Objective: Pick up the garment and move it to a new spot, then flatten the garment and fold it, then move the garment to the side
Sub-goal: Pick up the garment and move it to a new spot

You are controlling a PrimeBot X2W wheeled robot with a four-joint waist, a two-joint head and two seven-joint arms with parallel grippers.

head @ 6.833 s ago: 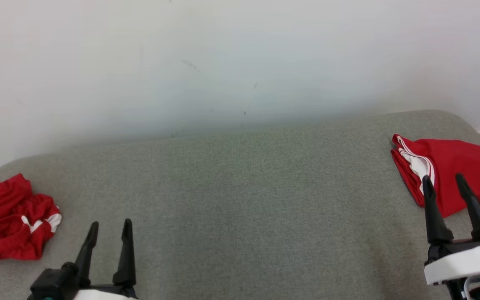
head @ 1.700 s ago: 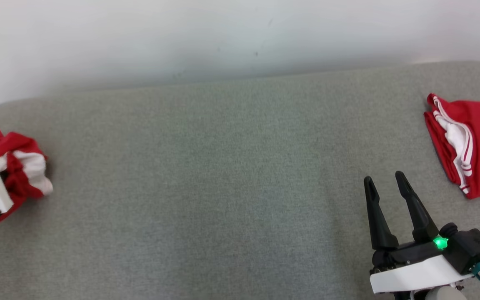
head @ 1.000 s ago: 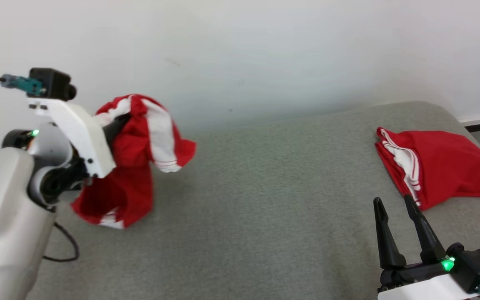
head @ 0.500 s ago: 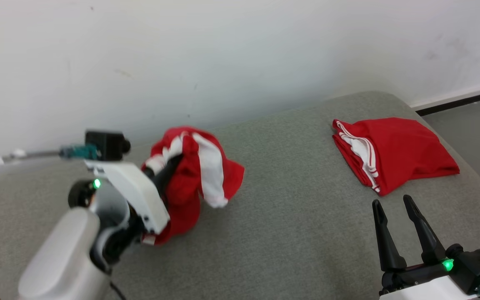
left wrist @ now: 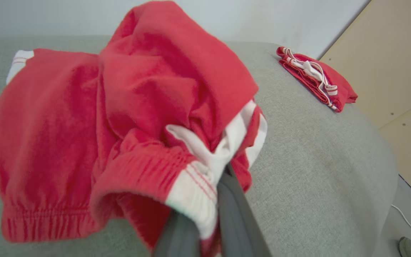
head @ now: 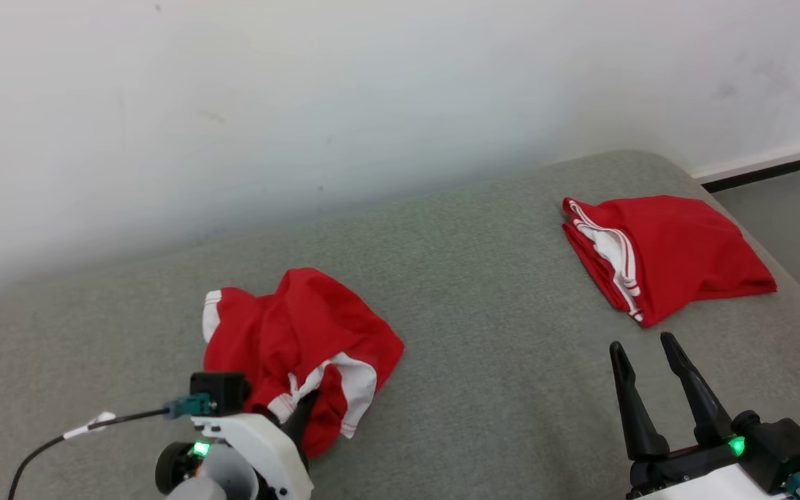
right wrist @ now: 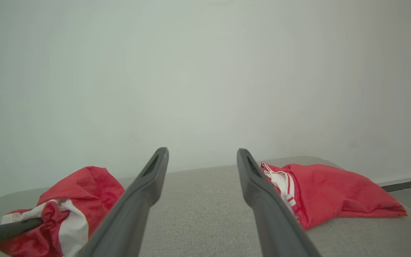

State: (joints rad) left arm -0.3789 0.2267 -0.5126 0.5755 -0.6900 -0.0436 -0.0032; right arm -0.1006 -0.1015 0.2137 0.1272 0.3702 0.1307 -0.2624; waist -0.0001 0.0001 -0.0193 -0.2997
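left tool (head: pixel 301 417) pinches crumpled red garment (head: pixel 296 340) on grey cushion (head: pixel 483 361)

Soft even light, faint shadows, wrist-view blur

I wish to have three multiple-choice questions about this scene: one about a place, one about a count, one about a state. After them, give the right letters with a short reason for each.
1. Where on the grey cushion does the folded garment lie?
A. near its right end
B. at its middle
C. at its left end

2. How many red garments are on the cushion?
A. one
B. two
C. four

3. In what state is the right gripper?
A. shut on cloth
B. shut, empty
C. open, empty

Answers:
1 A, it lies by the cushion's right corner.
2 B, the folded one and the crumpled garment that the left gripper pinches.
3 C, its fingers stand apart with nothing between.
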